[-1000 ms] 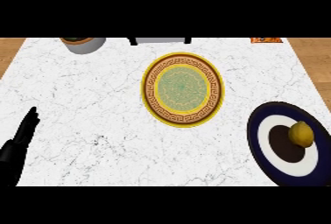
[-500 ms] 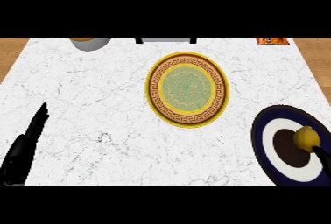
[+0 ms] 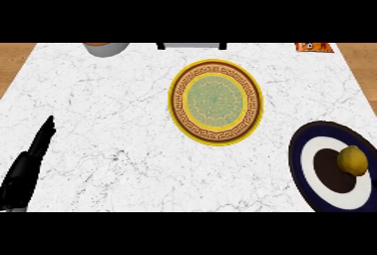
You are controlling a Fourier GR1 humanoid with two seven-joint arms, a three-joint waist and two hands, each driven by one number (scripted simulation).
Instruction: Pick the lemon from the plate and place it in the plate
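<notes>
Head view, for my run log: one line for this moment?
yellow lemon: on dark blue and white plate | gold patterned plate: bare | left hand: open | right hand: unseen

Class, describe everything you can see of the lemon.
The lemon is small, yellow and roundish with a matte skin. It lies whole on the dark blue plate at the counter's right edge, resting on the right side of that plate's brown centre and overlapping its white ring. Nothing but the plate touches it; no hand is near.
</notes>
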